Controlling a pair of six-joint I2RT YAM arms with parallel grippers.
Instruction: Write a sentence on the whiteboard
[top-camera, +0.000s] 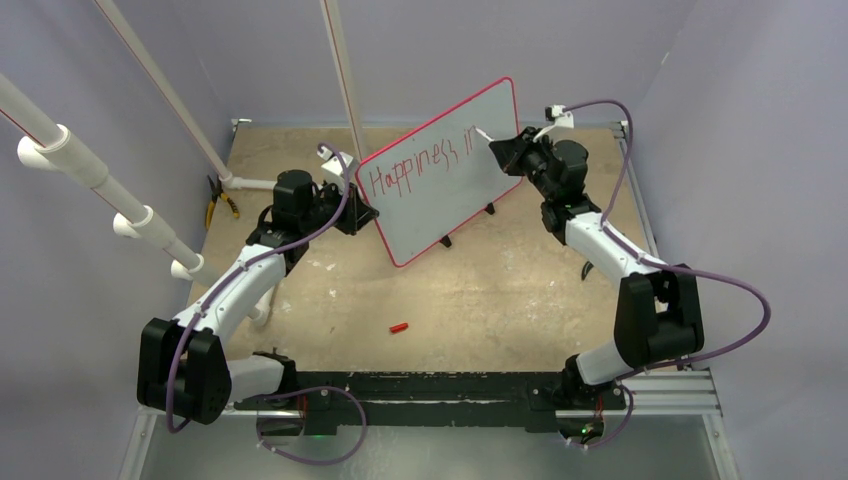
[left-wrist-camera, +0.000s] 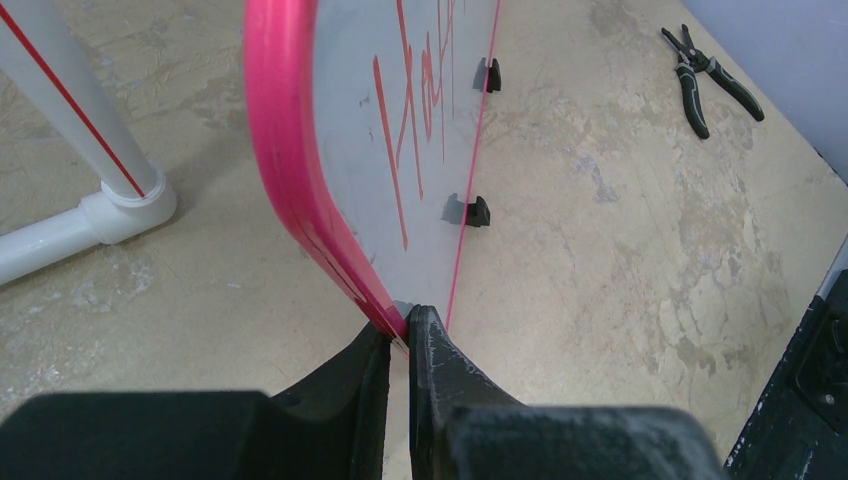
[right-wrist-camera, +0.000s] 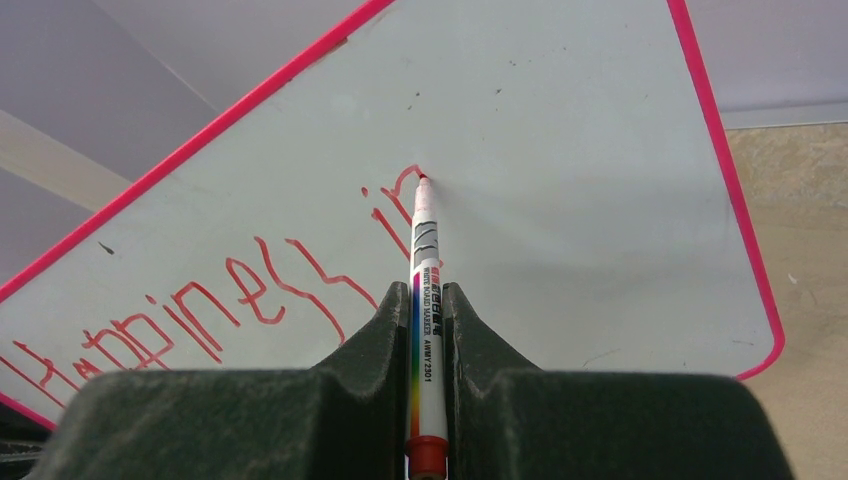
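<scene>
Right gripper (right-wrist-camera: 425, 292) tight on marker (right-wrist-camera: 424, 240), left gripper (left-wrist-camera: 403, 325) tight on whiteboard (left-wrist-camera: 275, 150) edge, sentence (right-wrist-camera: 262, 283) start in view

whiteboard (top-camera: 478, 185): red rim, pale surface, standing on edge on black feet. sentence (top-camera: 418, 166) reads "Happiness in", red, slanted.

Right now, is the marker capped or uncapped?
Uncapped: the marker shows a bare red tip against the whiteboard, at the last letter.
</scene>
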